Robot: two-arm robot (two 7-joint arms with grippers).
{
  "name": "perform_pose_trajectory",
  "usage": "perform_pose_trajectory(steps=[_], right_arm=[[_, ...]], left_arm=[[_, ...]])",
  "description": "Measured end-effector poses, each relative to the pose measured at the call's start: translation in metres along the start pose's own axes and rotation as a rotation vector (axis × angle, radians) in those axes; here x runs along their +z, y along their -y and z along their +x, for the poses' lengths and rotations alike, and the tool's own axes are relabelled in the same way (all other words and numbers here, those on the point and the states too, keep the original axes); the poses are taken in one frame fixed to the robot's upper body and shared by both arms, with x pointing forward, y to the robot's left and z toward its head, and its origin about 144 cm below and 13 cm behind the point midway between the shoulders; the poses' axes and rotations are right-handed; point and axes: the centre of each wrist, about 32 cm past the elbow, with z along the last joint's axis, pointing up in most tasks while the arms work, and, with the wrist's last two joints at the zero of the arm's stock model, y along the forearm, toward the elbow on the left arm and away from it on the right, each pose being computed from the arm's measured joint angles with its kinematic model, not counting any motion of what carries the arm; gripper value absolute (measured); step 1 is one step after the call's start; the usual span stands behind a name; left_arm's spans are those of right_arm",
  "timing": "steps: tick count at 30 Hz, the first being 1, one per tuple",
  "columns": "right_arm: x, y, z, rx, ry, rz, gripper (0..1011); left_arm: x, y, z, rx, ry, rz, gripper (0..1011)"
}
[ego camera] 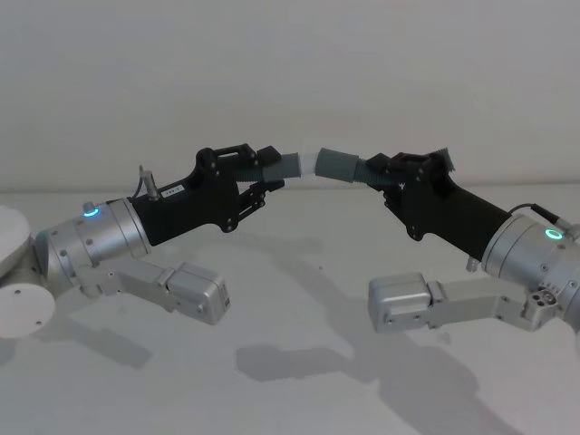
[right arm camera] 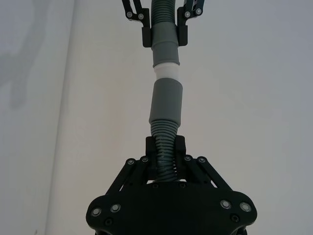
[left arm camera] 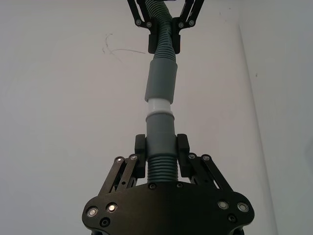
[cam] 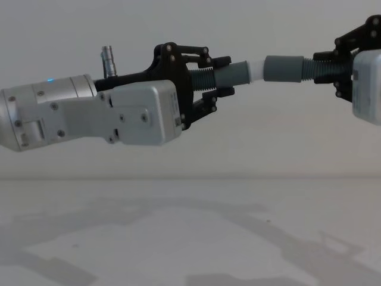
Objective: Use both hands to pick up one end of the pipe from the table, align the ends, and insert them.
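We see the left black skeletal gripper [ego camera: 265, 169] at nine o'clock and the right black skeletal gripper [ego camera: 379, 170] at three o'clock, both raised above the wide white matte tabletop [ego camera: 299, 299], facing each other. Between them, at the centre, runs the dark grey corrugated pipe. The straight piece with the smooth cuff and white tapered tip [left arm camera: 160, 125] sits between the left jaws; the piece with the wider smooth socket [right arm camera: 165, 105] sits between the right jaws. The white tip [cam: 256, 68] meets the socket's mouth [cam: 284, 68], the two in line; how far in it goes we cannot tell. Both arms' shadows lie on the tabletop below, toward six o'clock.
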Motion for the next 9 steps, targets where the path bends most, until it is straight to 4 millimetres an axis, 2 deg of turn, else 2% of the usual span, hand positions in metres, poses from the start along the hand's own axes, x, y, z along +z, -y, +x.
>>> perform_pose_trajectory(steps=[9], right_arm=[[0.0007,-0.0003,0.0002,0.0,0.001,0.001,191]], left_arm=[[0.0001,0.0002,0.0,0.0,0.0,-0.001,354]])
